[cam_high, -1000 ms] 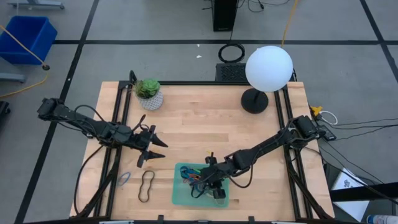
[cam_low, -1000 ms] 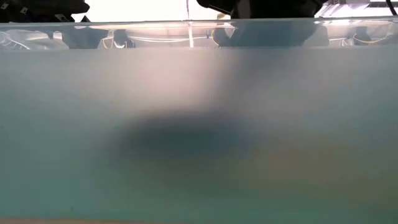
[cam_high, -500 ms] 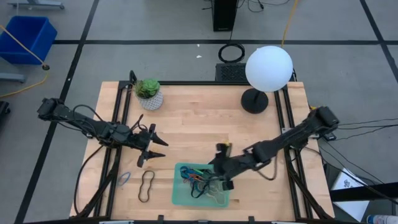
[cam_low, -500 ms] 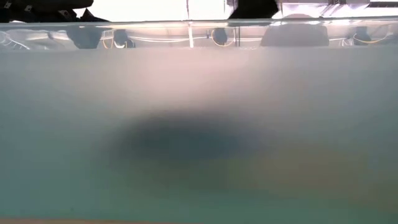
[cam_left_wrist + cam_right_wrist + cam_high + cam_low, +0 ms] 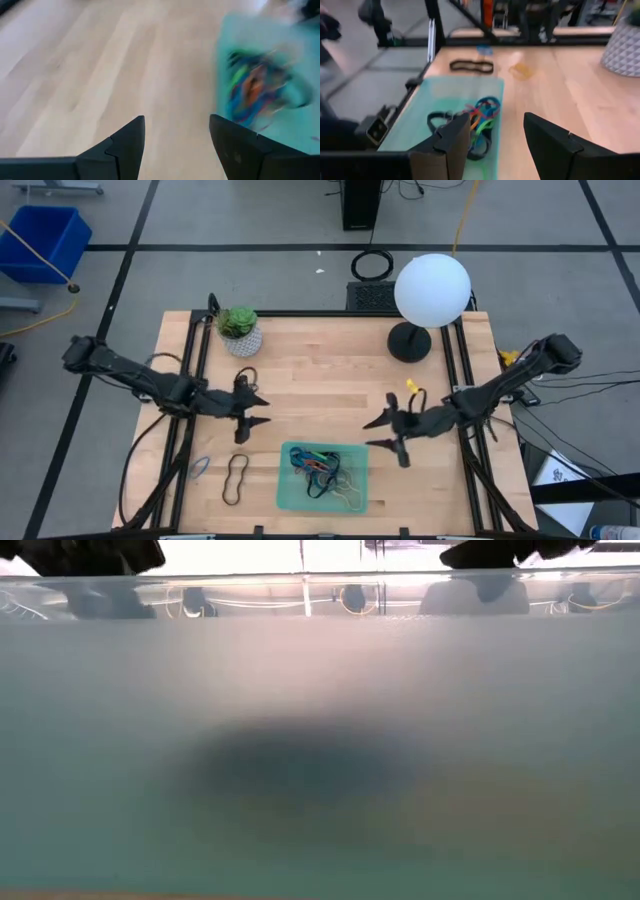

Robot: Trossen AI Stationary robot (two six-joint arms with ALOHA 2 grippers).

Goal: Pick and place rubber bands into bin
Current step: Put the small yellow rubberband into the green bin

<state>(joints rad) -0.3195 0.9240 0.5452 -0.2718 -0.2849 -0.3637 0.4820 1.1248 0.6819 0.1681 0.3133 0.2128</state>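
While the right gripper (image 5: 385, 434) hangs empty with fingers spread just beside the bin (image 5: 352, 498), we read this as the gap between picks. Most rubber bands (image 5: 317, 468) lie heaped in the bin; a black band, a tan band and a blue band (image 5: 199, 470) remain on the table (image 5: 330, 370). The left gripper (image 5: 256, 412), fingers apart and empty, is nearest, so we'd send it down onto the tan band.

1. We see a grey floor (image 5: 250, 220) crossed by dark lines around the wooden table (image 5: 330, 380)
2. A deep blue bin (image 5: 42, 240) stands on the floor at the far left
3. A white globe lamp (image 5: 431, 288) and a potted succulent (image 5: 238, 328) sit along the table's far edge
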